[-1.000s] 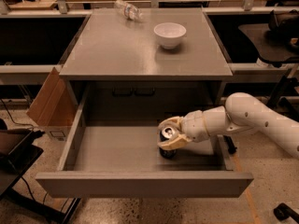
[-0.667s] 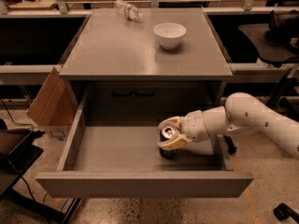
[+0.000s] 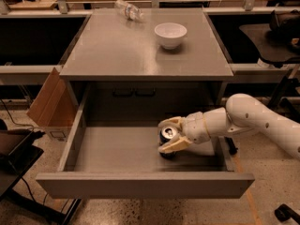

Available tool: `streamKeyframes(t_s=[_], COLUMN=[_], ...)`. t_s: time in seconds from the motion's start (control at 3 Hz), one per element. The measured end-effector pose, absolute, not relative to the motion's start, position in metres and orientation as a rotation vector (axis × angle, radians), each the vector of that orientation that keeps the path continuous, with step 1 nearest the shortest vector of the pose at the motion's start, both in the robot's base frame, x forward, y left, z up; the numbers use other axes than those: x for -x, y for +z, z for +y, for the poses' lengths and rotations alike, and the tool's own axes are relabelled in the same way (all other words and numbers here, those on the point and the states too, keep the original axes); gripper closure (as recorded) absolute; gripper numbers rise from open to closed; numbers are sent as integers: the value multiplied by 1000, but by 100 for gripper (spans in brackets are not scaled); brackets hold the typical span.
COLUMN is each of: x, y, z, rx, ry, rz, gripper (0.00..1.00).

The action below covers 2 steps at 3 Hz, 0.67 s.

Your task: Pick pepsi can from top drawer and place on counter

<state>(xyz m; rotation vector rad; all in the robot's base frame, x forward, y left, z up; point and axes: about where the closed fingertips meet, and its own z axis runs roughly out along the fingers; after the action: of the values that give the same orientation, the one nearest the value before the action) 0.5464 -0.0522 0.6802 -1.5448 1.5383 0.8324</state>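
The pepsi can (image 3: pixel 168 135) stands upright on the floor of the open top drawer (image 3: pixel 117 151), right of its middle, silver top showing. My gripper (image 3: pixel 162 137) reaches in from the right on a white arm. Its two tan fingers (image 3: pixel 174 145) sit on either side of the can and are open. The can's base rests on the drawer floor. The grey counter (image 3: pixel 126 50) lies above and behind the drawer.
A white bowl (image 3: pixel 170 34) sits on the counter's right rear part, and a clear plastic bottle (image 3: pixel 129 9) lies at its back edge. A cardboard box (image 3: pixel 49 104) leans at the cabinet's left. Dark benches flank both sides. The drawer's front panel (image 3: pixel 140 186) is nearest.
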Motion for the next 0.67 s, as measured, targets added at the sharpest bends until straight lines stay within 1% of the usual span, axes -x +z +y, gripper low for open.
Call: streamKeyframes(t_s=[0.33, 0.67], x=[-546, -545], y=[680, 679], z=[-51, -48], rx=[1547, 1549], ry=[835, 840], rz=[1537, 1534], gripper=[0, 18])
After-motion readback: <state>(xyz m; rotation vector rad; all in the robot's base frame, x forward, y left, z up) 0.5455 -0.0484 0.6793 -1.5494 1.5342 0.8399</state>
